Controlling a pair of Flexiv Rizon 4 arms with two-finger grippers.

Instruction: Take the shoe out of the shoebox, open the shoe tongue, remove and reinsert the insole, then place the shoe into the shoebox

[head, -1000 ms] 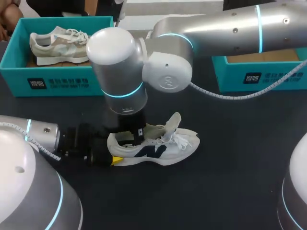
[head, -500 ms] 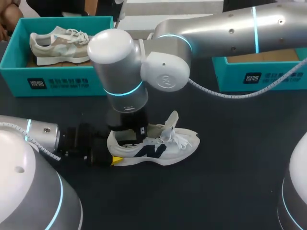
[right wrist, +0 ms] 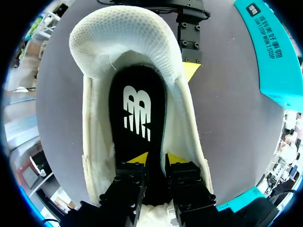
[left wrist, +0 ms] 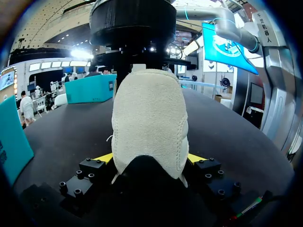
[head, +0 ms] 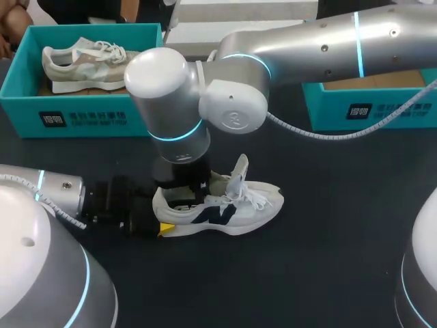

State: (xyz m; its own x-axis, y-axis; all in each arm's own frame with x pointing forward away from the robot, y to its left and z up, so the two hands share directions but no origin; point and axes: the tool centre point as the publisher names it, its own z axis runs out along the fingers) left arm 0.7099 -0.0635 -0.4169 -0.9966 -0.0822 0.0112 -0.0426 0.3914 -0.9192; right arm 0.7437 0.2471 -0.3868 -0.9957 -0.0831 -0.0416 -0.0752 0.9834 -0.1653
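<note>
Only right wrist view: black insole

The dark surface carries a white shoe, which stands upright on its sole. The shoe's heel is at the left hand, its opening is under the right hand, and its toe points away from the left hand. Beyond the left hand and well apart from it, a teal shoebox sits on the surface. A second teal shoebox sits beyond the right hand, off to its side.
</note>
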